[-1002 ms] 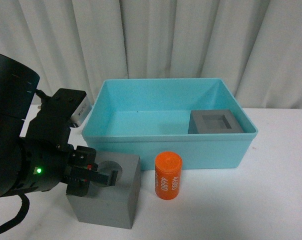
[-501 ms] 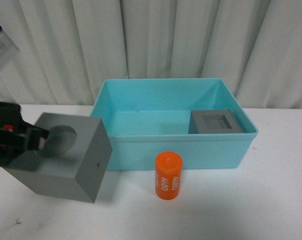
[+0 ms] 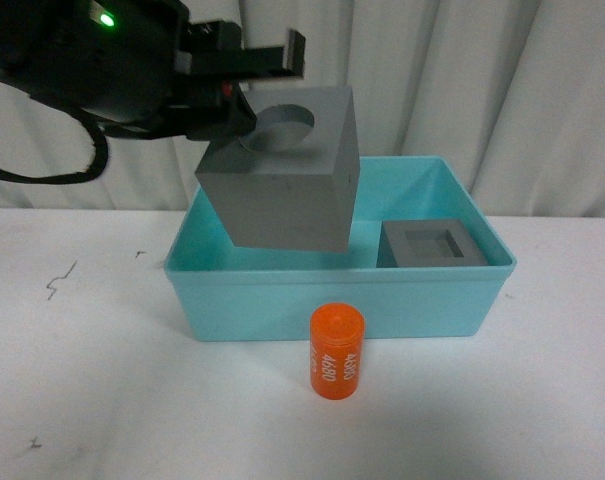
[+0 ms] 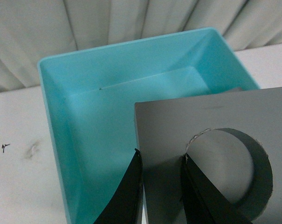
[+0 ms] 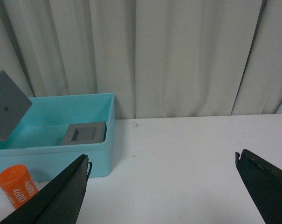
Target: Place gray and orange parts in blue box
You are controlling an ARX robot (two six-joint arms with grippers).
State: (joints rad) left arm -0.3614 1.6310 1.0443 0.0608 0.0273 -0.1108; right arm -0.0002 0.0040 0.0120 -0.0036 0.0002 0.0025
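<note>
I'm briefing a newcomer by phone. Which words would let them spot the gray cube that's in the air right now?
Find the big turquoise blue box on the white table. Tilted in the air above its left half hangs a gray cube, pinched by the left gripper. Its top recess is round, unlike the square-recessed gray cube sitting inside the box.

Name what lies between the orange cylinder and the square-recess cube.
Only the blue box's front wall separates orange cylinder from square-recess cube; the front view shows it.
</note>
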